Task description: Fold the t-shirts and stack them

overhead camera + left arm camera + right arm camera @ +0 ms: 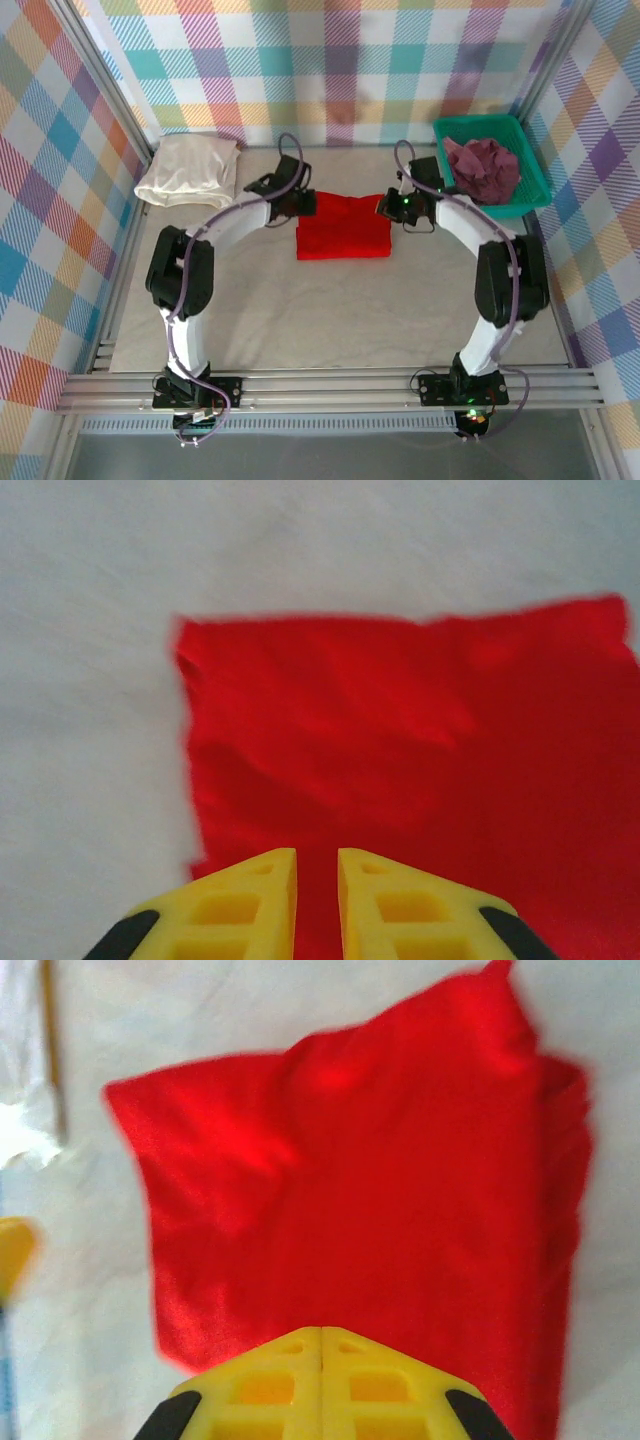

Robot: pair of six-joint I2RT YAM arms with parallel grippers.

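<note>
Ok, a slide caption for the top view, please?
Left pincer and right pincer over a folded red shirt; cream shirt at left, maroon shirt in green basket.

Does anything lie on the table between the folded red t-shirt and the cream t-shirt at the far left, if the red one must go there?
No loose thing lies on the table between the red t-shirt and the cream t-shirt. The left arm reaches across above that stretch, its fingers at the red t-shirt's far left corner.
</note>
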